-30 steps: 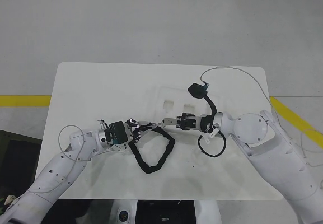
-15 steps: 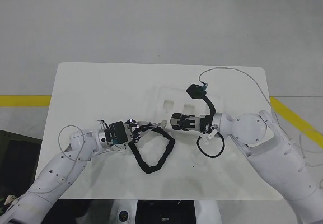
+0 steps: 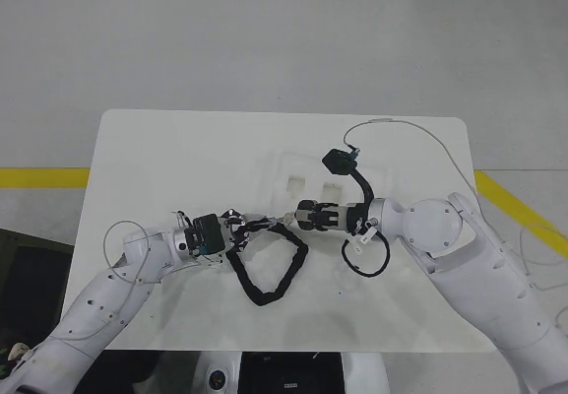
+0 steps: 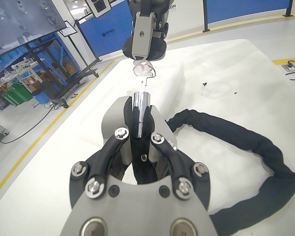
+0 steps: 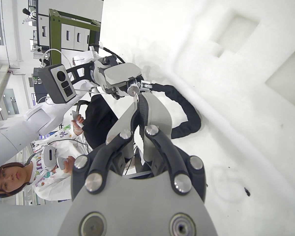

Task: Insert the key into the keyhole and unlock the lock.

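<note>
The left gripper is closed around the lock, pinching its chrome cylinder so that the end face with the keyhole looks toward the other arm. The black cable of the lock hangs from it and lies in a loop on the table, beside a white foam tray. The right gripper is closed on the flat head of the key, and the blade points at the cylinder, with its tip already inside the keyhole. I judge the key light, thin and smooth, so it may twist between the pads; holding it deep on the head seems best. The cylinder is hard and slippery, while the cable is soft and gives no support, so a firm hold on the cylinder is needed against the turning force.
</note>
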You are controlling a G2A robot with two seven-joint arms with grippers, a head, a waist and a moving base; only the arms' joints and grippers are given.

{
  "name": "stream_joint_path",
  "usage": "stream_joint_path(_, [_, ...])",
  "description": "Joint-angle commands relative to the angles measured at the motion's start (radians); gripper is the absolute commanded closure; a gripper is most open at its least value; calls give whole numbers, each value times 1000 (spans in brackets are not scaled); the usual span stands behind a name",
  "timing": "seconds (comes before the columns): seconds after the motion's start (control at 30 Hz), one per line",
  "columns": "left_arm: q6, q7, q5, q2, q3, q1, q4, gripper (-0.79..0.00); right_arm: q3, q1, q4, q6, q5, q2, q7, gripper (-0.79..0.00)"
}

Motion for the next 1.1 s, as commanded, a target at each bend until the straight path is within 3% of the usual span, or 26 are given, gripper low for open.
stream_joint_path(0.0, [0,0,1,0,-1,0,0,0,0,0,1,-1,0,-1,-1,0])
stream_joint_path(1.07, [-9,-1,9,-9,-6,2,4,0,6,-1,10,-3,-2,-13,14,0])
